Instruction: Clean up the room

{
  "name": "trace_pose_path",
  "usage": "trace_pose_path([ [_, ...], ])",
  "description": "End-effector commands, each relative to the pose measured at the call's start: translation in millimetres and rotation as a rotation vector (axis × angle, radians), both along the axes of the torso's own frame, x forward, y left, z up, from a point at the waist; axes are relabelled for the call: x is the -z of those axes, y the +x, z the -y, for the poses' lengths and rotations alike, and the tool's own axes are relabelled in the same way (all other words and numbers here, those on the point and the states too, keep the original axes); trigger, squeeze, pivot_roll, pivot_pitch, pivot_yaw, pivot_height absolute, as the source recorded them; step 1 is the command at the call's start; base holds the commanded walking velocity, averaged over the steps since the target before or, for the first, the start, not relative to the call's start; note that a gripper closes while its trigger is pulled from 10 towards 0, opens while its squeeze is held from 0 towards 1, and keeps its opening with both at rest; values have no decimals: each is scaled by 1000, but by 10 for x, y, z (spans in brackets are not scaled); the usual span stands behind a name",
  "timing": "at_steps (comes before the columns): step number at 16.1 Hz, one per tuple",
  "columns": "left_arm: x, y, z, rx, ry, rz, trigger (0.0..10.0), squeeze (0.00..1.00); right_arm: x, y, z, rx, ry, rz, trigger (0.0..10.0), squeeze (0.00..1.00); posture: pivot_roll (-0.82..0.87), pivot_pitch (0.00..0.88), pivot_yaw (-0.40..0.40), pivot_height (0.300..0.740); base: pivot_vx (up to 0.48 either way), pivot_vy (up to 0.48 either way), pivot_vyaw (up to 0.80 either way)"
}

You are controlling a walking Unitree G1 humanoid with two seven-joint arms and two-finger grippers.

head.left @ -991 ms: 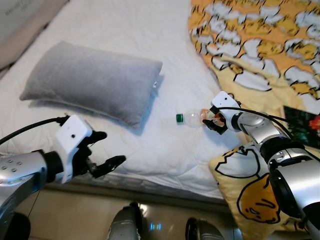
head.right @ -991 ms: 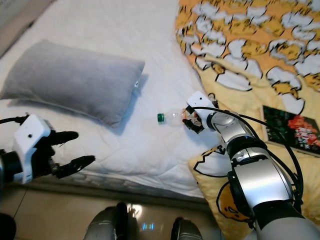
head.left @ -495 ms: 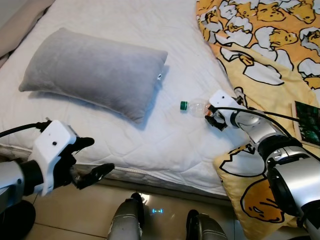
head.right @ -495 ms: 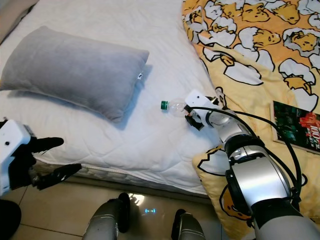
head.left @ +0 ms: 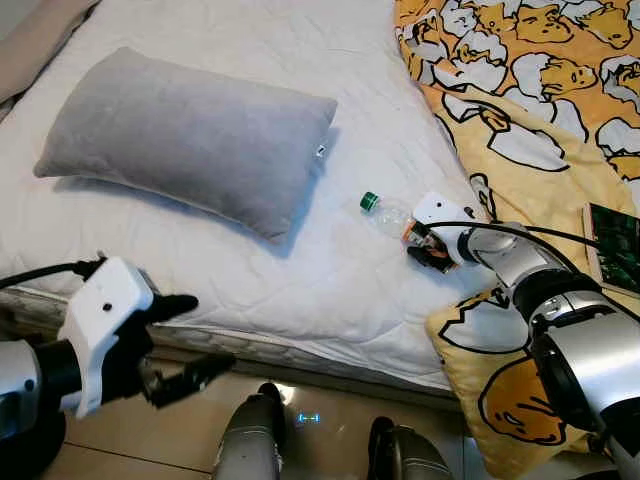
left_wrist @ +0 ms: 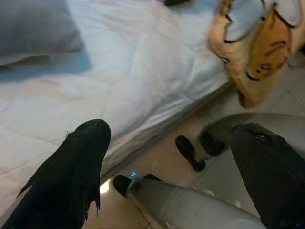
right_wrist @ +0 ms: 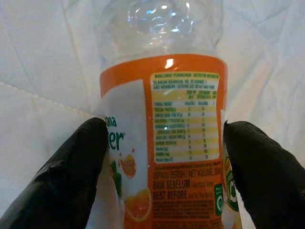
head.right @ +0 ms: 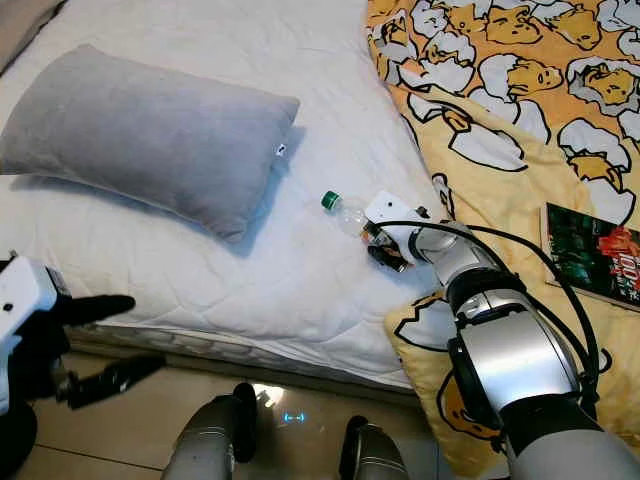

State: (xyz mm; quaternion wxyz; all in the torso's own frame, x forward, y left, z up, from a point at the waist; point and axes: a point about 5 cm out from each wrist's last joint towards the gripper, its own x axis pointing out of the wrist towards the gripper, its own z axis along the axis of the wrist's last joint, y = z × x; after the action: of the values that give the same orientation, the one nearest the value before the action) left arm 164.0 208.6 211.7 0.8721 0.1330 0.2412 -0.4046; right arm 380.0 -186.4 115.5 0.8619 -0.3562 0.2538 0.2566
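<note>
A white quilted bed carried everything, its near edge running above a tiled floor. Over the bed's right side lay a yellow blanket printed with cartoon egg figures, and a matching cushion hung at the bed's near right corner. A grey rectangular pillow rested on the left half of the bed, closer to the near edge than the far one. A book with a dark green cover lay on the blanket near the right edge.

The right claw reached over the bed just beside the blanket's edge — its two black fingers pinched the orange-labelled body of a clear plastic bottle, one on each side. The bottle lay on the bed between pillow and blanket, its green cap pointing toward the far edge.

The left claw hung off the bed's near edge over the floor, fingers spread and holding nothing.
</note>
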Motion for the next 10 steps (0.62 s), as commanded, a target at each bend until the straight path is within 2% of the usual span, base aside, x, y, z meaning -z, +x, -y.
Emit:
trace_pose_path([
  [1,-4,-56,29,37,10,-22,10000,0,6,-11,56,26,12,-19,0,0,358,272,-14,740,0,0,0],
  [6,37,-90,30,70,25,-57,10000,0,-8,-2,15,16,29,-26,0,0,355,253,-14,740,0,0,0],
  [10,122,-93,75,126,7,-105,10000,0,-19,5,24,68,116,-17,0,0,326,208,-25,740,0,0,0],
])
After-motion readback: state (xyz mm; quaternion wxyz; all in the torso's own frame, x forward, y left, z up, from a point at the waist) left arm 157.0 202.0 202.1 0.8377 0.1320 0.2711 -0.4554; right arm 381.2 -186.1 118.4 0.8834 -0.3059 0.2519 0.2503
